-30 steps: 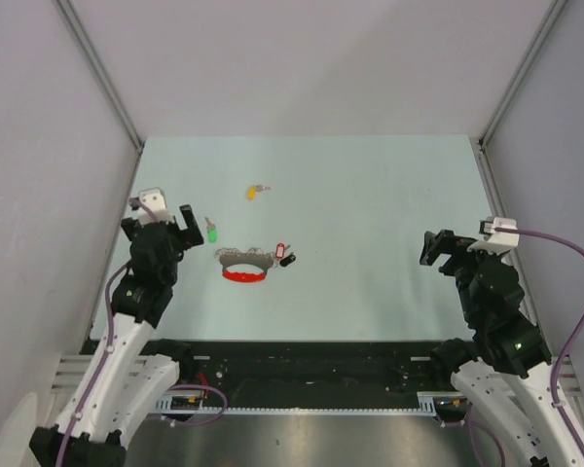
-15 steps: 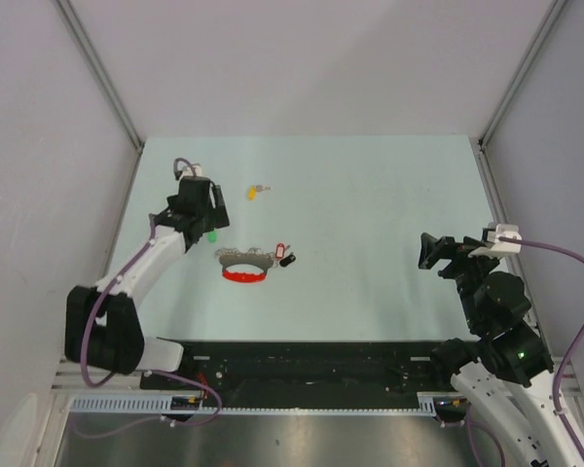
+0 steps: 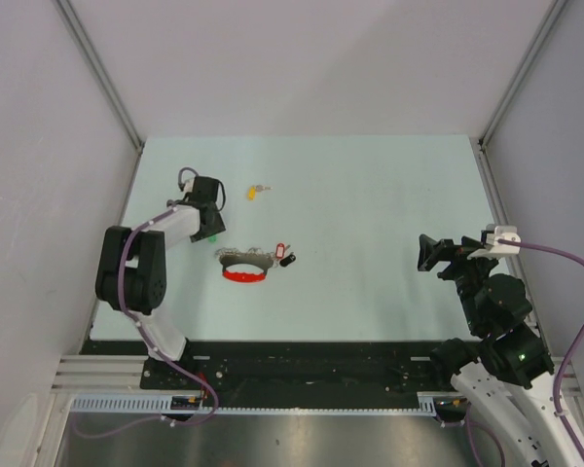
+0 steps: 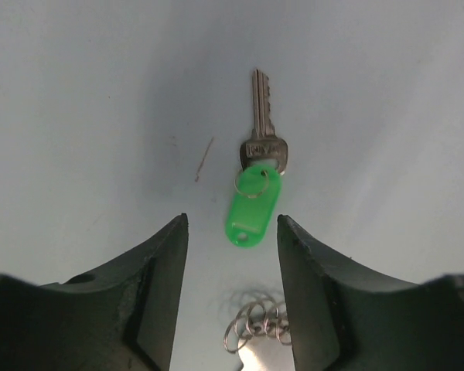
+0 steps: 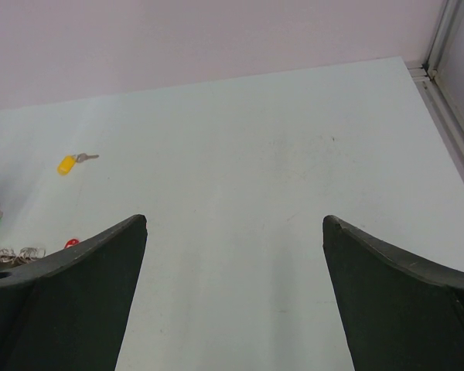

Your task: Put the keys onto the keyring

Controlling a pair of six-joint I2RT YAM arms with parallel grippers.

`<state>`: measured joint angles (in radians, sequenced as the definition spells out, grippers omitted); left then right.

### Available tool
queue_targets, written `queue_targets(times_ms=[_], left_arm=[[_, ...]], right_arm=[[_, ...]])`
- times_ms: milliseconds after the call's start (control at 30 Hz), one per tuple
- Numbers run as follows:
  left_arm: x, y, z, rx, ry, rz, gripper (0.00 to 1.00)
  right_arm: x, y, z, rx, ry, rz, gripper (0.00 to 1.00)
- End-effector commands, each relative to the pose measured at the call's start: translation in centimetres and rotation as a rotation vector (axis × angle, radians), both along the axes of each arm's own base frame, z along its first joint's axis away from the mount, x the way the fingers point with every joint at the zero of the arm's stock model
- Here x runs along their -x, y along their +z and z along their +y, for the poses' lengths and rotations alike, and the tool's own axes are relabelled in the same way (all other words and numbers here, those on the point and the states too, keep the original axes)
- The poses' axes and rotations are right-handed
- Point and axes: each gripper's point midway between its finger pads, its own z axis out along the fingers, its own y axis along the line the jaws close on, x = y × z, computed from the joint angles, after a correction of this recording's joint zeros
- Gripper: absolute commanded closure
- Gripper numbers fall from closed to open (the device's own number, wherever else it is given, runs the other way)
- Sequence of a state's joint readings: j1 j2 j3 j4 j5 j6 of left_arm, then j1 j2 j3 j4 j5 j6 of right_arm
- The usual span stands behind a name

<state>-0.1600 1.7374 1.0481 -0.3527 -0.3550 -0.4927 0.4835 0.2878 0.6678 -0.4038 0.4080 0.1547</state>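
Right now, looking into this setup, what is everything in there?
green key: one, silver with green head, table's left side
yellow key: one, silver with yellow head, farther back
keyring: one, red band plus grey chain, left of centre
red tag: one, red, at the keyring's right
black tag: one, black, beside the red tag
table: one, pale green
left arm: one, black and white, stretched toward the green key
right arm: one, black and white, right side
left end effector: one, black, open, straddling the green head
right end effector: one, black, open
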Motion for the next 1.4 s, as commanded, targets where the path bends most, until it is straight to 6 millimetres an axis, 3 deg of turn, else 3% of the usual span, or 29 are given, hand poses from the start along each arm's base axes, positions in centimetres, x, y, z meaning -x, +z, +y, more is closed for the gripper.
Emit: queue_targets(times_ms=[0, 233, 433, 633, 833, 967, 1000, 1033, 1200, 1333, 1367], left_arm=[[-2.9, -0.3, 0.0, 0.058, 0.052, -0.040, 0.49], [-3.8, -2.0, -0.4, 0.105, 0.053, -0.003, 0.53], [-3.5, -3.0, -1.5, 0.146, 0.006, 0.061, 0.66], [-3.2, -2.7, -4.4, 0.195, -0.101, 0.086, 0.77], [-3.8, -1.8, -11.2, 0.175, -0.319, 0.115, 0.82], [-3.3, -1.6, -18.1, 0.154, -0.503, 0.133, 0.81], [-2.9, -2.5, -19.1, 0.149, -0.526, 0.155, 0.81], [-3.3, -1.9, -20.4, 0.154, -0.551, 0.140, 0.81], [-0.7, -2.3, -28.2, 0.204, -0.728, 0.152, 0.80], [1.2, -0.9, -34.8, 0.234, -0.900, 0.115, 0.76], [2.6, -0.7, -36.7, 0.237, -0.958, 0.115, 0.75]], right_arm=[[-0.1, 1.0, 0.3, -0.003, 0.018, -0.047, 0.00], [-0.2, 1.0, 0.5, 0.003, 0.024, -0.045, 0.00], [-0.3, 0.9, 0.6, 0.002, 0.029, -0.045, 0.00], [-0.2, 1.2, 0.7, -0.003, 0.033, -0.052, 0.00], [-0.2, 1.2, 0.7, -0.005, 0.039, -0.056, 0.01], [-0.2, 1.3, 0.8, -0.006, 0.042, -0.057, 0.01], [-0.2, 1.3, 0.7, -0.004, 0.042, -0.058, 0.01], [-0.2, 1.3, 0.7, -0.005, 0.041, -0.056, 0.01], [-0.2, 1.2, 0.9, -0.001, 0.050, -0.052, 0.02], [-0.4, 1.0, 1.4, 0.005, 0.075, -0.043, 0.02], [-0.4, 1.0, 1.4, 0.005, 0.075, -0.042, 0.02]])
